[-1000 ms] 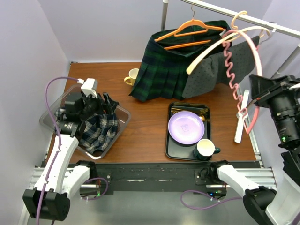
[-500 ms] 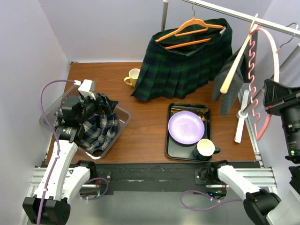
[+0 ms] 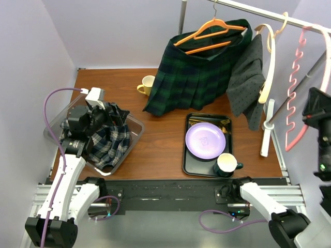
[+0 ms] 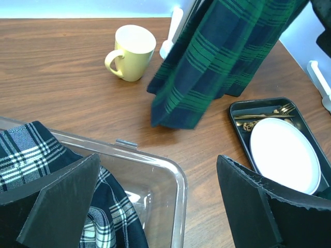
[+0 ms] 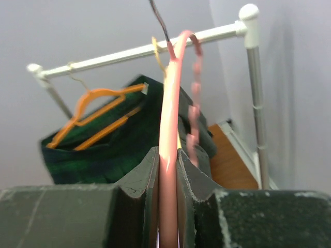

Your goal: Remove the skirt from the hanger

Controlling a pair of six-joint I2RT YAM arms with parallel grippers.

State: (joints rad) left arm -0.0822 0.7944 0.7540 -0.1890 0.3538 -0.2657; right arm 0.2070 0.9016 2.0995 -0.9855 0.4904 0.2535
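Right fingers (image 5: 138, 181) clamp the pink hanger (image 5: 168, 129), grey skirt (image 3: 247, 82) hanging near.

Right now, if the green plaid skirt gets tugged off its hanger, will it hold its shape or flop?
Probably flop: the green plaid skirt hangs in soft pleats with an uneven, sagging hem. The orange hanger hangs by one thin hook, so it would likely swing with a tug.

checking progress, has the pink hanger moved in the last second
Yes, the pink hanger swung right, from over the white rack foot to right of it.
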